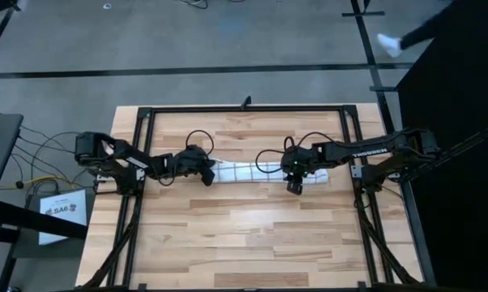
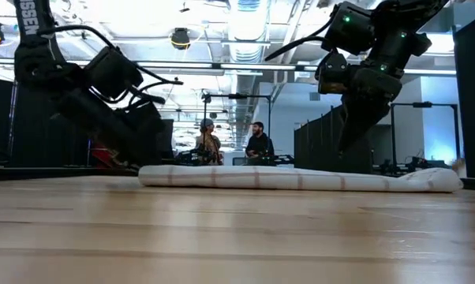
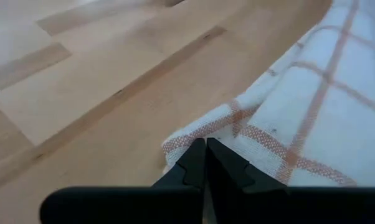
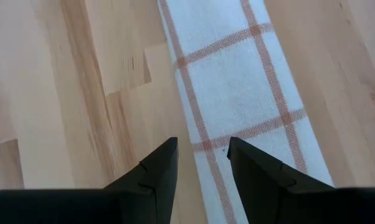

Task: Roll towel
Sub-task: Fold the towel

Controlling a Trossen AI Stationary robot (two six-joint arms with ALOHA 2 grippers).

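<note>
Left jaws (image 3: 205,163) are seen closed, at the towel's (image 1: 256,173) end, seemingly pinning it. Right jaws (image 4: 202,163) are held apart over the rolled strip on the surface (image 1: 244,235), probably for regrasping.

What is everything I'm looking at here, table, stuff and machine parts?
towel: one, white with thin reddish-brown grid lines, folded into a long narrow strip across the middle of the table
table: one, light wood planks, inside a black frame
people: three, two far off in the room behind the table, and one whose leg and white shoe show at the upper right
box with a white label: one, on the floor left of the table
left claw: one, dark, fingers shut at the towel's left end, at its corner
right claw: one, dark, fingers open, over the strip's edge near its right end
</note>
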